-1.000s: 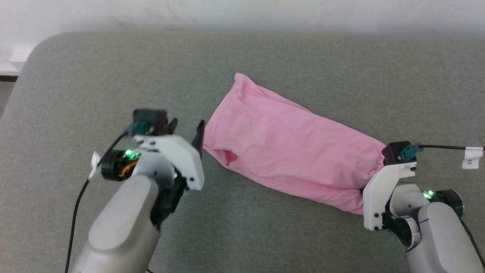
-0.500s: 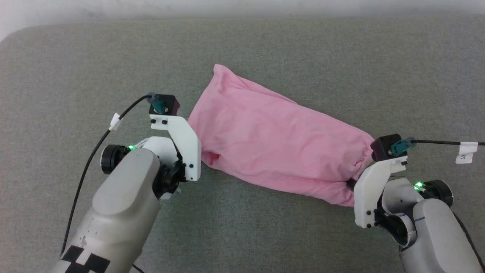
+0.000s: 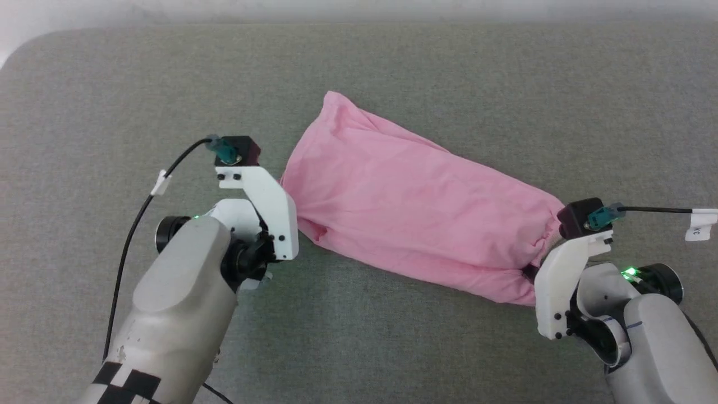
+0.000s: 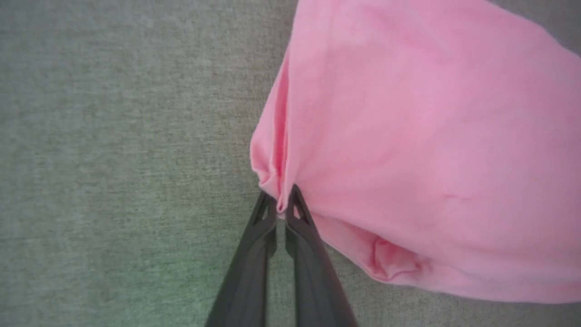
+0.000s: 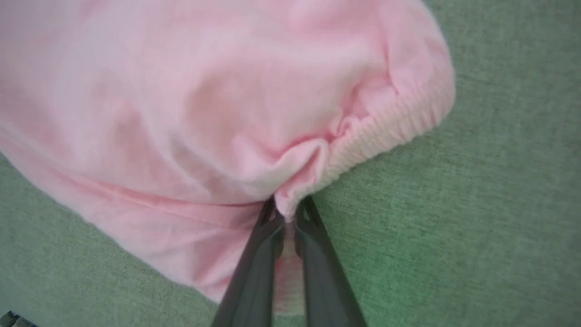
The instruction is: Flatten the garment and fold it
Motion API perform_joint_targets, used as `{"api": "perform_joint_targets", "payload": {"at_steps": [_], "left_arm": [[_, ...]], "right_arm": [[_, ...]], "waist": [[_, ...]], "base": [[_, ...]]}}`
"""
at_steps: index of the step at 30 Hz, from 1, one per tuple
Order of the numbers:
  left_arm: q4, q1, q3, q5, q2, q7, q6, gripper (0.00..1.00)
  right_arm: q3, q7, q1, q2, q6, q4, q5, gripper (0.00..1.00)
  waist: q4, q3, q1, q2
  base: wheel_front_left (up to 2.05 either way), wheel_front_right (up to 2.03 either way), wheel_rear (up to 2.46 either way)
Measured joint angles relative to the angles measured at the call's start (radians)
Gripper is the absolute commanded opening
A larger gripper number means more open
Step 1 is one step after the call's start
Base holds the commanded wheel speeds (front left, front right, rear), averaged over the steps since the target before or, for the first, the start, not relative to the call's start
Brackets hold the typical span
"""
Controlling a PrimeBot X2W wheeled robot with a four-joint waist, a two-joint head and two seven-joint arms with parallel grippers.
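Left claw (image 4: 281, 206) pinches the leg end of the light-pink thin-fabric shorts (image 3: 415, 207); right claw (image 5: 285, 211) pinches the ribbed waistband (image 5: 390, 129). Flattening appears incomplete; folding already begun.

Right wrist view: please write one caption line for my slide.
Right gripper shut on the pink garment at its ribbed waistband, over a grey cloth surface.

Head view: white wrist brackets (image 3: 272, 210) hide fingers of left tool (image 4: 281, 206), all but a dark fingertip of right tool (image 5: 287, 212). Pink shorts (image 3: 415, 207) cut by top, right edges in left wrist view; blurred, cut top, left in right wrist view. Cable label (image 3: 701, 227) print unreadable.
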Motion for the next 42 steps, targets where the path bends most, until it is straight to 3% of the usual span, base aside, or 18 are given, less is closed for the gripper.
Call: {"api": "perform_joint_targets", "payload": {"at_steps": [10, 19, 29, 30, 31, 32, 33, 37, 42], "left_arm": [[-0.150, 0.155, 0.098, -0.095, 0.006, -0.156, -0.025, 0.00], [-0.344, 0.404, 0.067, -0.128, -0.016, -0.184, -0.015, 0.00], [-0.408, 0.535, 0.043, -0.158, -0.037, -0.172, 0.015, 0.00], [-0.411, 0.536, 0.045, -0.158, -0.037, -0.173, 0.020, 0.38], [-0.414, 0.536, 0.049, -0.157, -0.035, -0.179, 0.022, 1.00], [-0.417, 0.536, 0.052, -0.157, -0.032, -0.181, 0.024, 1.00], [-0.419, 0.536, 0.055, -0.157, -0.027, -0.182, 0.029, 1.00], [-0.445, 0.535, 0.077, -0.156, 0.002, -0.185, 0.041, 1.00], [-0.517, 0.521, 0.166, -0.151, 0.059, -0.239, 0.074, 1.00]], "right_arm": [[0.078, 0.030, 0.009, -0.156, -0.001, -0.004, 0.128, 0.00], [0.120, 0.072, 0.019, -0.328, -0.001, 0.006, 0.190, 0.00], [0.128, 0.082, 0.000, -0.360, -0.001, 0.025, 0.202, 0.00], [0.128, 0.081, 0.001, -0.357, -0.001, 0.028, 0.203, 0.00], [0.126, 0.081, 0.001, -0.353, -0.001, 0.032, 0.208, 0.13], [0.125, 0.080, 0.002, -0.347, -0.001, 0.035, 0.211, 0.76], [0.126, 0.079, 0.003, -0.342, -0.001, 0.037, 0.212, 1.00], [0.108, 0.053, 0.016, -0.312, -0.001, 0.038, 0.230, 1.00], [0.014, 0.012, 0.037, -0.256, -0.001, 0.010, 0.245, 1.00]], "waist": [[0.067, -0.052, 0.0000, -0.0001], [0.150, -0.099, -0.0001, -0.0001], [0.188, -0.118, 0.0000, -0.0001], [0.187, -0.120, 0.0000, -0.0001], [0.185, -0.124, 0.0000, -0.0001], [0.184, -0.127, -0.0001, -0.0001], [0.182, -0.131, 0.0000, -0.0001], [0.173, -0.150, -0.0001, -0.0001], [0.159, -0.179, -0.0001, -0.0001]], "base": [[0.00, 0.00, 0.00], [0.00, 0.00, 0.00], [0.00, 0.00, 0.00], [0.00, 0.00, 0.00], [0.00, 0.00, 0.00], [0.00, 0.00, 0.00], [0.00, 0.00, 0.00], [0.00, 0.00, 0.00], [0.00, 0.00, 0.00]]}}
